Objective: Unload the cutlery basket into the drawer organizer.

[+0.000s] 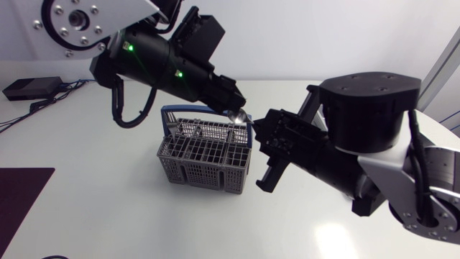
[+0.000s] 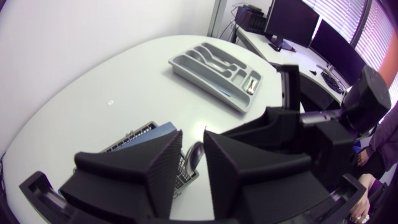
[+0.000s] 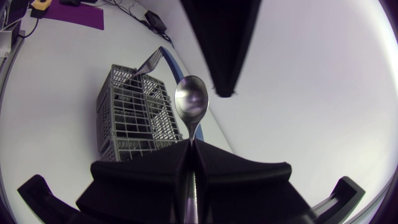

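The handle of a shiny steel spoon (image 3: 191, 99) is being gripped by the right gripper (image 3: 190, 144), whose jaws are being kept closed tight on it from both sides. The spoon's oval bowl is being held out ahead of those jaws, hollow side towards the right wrist camera.

The bowl is being met by the left gripper (image 2: 192, 146), whose jaws are being held narrowly apart with the bowl just beyond their tips. Whether either finger is touching the metal cannot be told. In the head view the two grippers are being held tip to tip, with the spoon bridging them.

Just under both pairs of jaws, a grey plastic-mesh cutlery basket (image 1: 205, 155) is being carried by the white table (image 2: 93, 93). Its blue handle (image 1: 183, 109) is being kept upright on the side beneath the left arm. A steel fork (image 3: 148, 62) is being held in a compartment at the end far from the right jaws, tines up and leaning outward. The rest of its compartments are too dark to be read.

Well ahead of the left jaws, a grey moulded plastic drawer organizer (image 2: 208, 86) is being carried by the same table. Some small items are being held in its end compartment, too small to be named.
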Controlling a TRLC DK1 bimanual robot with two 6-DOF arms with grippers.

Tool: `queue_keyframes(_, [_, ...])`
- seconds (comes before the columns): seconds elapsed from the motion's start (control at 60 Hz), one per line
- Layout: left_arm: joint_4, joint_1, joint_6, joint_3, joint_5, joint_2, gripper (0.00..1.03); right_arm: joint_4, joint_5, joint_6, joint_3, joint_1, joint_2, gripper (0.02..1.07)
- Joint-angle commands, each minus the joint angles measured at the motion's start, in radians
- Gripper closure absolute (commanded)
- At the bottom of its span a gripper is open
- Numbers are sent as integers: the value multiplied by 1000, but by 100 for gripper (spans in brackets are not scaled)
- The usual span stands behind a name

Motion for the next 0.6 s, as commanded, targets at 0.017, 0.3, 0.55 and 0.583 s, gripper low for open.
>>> queue_keyframes(0.017, [62, 11, -53, 50, 29, -8, 17, -19, -12, -8, 8, 3, 5, 101])
queue_keyframes(0.3, [141, 71, -82, 118, 32, -25, 5, -185, -170, 15, -5, -107, -91, 101])
queue_keyframes(0.55, [121, 231, 12, 87, 26, -46, 5, -416, -566, -83, 26, -489, -157, 101])
queue_keyframes(0.583, [113, 244, 27, 76, 26, -53, 5, -455, -624, -119, 35, -551, -153, 101])
